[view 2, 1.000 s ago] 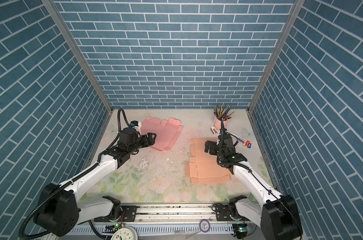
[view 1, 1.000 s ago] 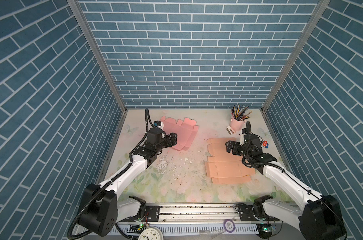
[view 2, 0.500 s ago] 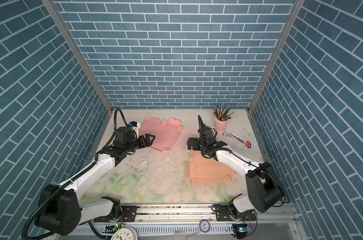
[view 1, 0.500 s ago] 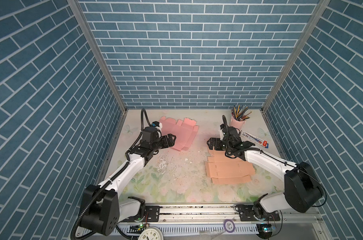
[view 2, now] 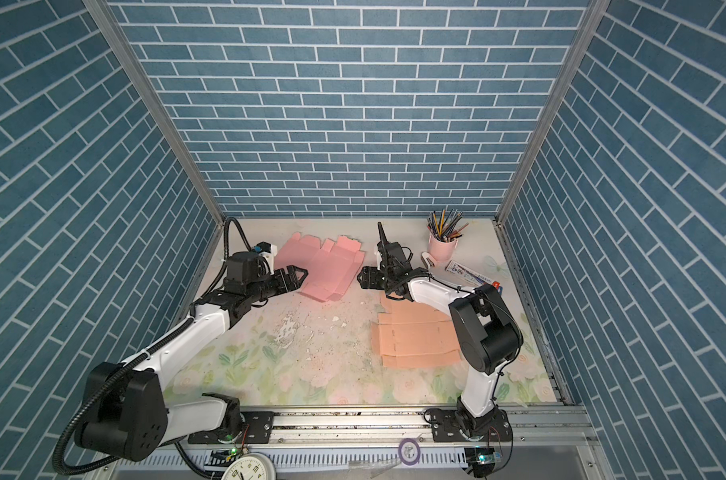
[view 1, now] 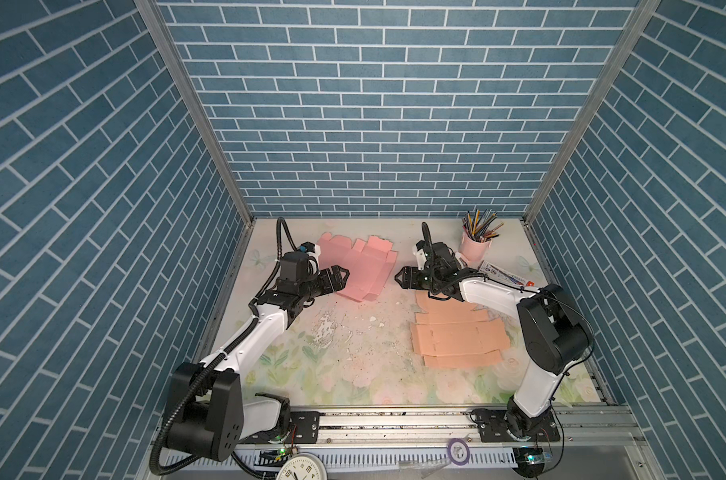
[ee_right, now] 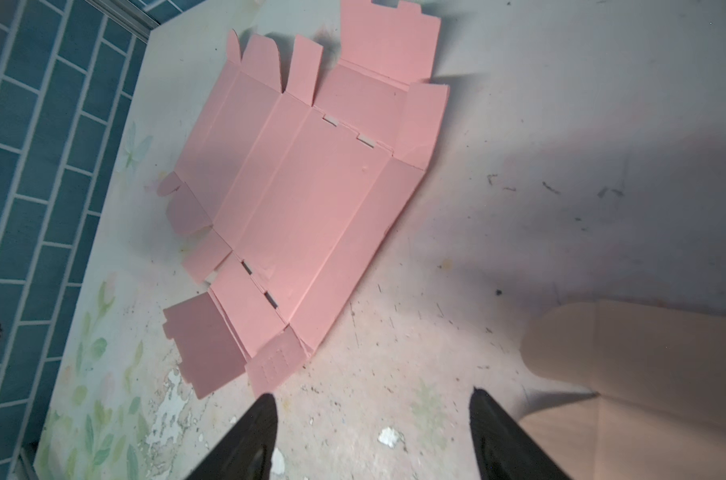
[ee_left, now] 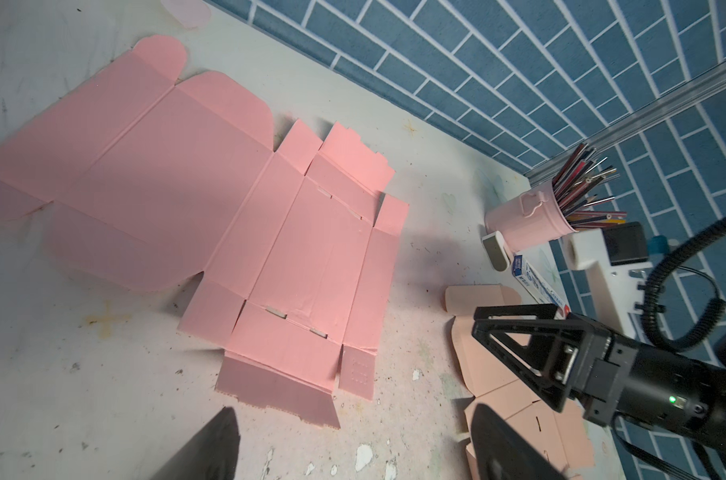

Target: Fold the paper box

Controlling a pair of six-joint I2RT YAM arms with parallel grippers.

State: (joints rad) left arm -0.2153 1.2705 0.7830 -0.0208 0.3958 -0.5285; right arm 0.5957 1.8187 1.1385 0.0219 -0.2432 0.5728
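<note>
The flat pink paper box lies unfolded on the worn table. The left gripper has its dark fingertips spread wide just off the box's nearest flap, holding nothing. Beside the box, the right gripper shows in front of a peach cardboard blank, near a pink pencil cup.

Far box sheet lies left of the pencil cup, near box sheet before it
</note>
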